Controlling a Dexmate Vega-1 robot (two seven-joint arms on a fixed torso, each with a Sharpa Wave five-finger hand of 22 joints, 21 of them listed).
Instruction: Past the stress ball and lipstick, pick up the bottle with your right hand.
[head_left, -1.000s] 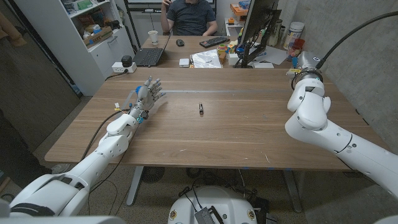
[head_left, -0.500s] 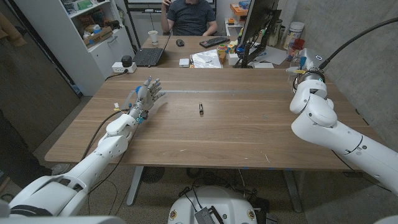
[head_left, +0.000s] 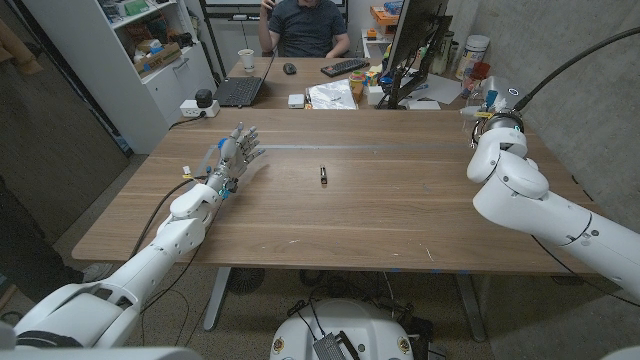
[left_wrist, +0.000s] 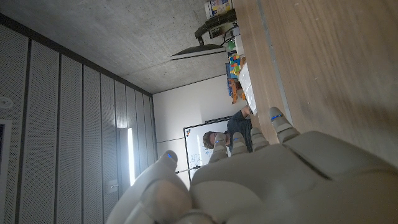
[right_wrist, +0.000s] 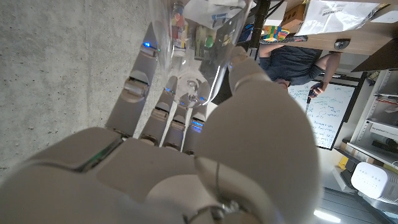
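A clear plastic bottle (right_wrist: 200, 55) stands between the fingers and thumb of my right hand (right_wrist: 186, 130), which grips it. In the head view my right arm (head_left: 510, 180) reaches to the table's far right edge, and its wrist (head_left: 497, 126) hides most of the hand and the bottle. A small dark lipstick (head_left: 323, 175) lies on the wooden table (head_left: 400, 220) near the middle. At the table's left my left hand (head_left: 238, 150) is over the wood with its fingers apart and nothing in it; its back (left_wrist: 261, 180) shows in the left wrist view.
Behind the table stands a desk with a laptop (head_left: 238, 92), papers (head_left: 332, 95), a keyboard (head_left: 345, 67) and a monitor (head_left: 412, 40); a person (head_left: 305, 25) sits there. A white shelf (head_left: 150, 55) stands at the far left, a concrete wall (head_left: 580, 80) on the right.
My right arm has shifted a little to the right at the table's right edge. The left hand and the lipstick have not moved.
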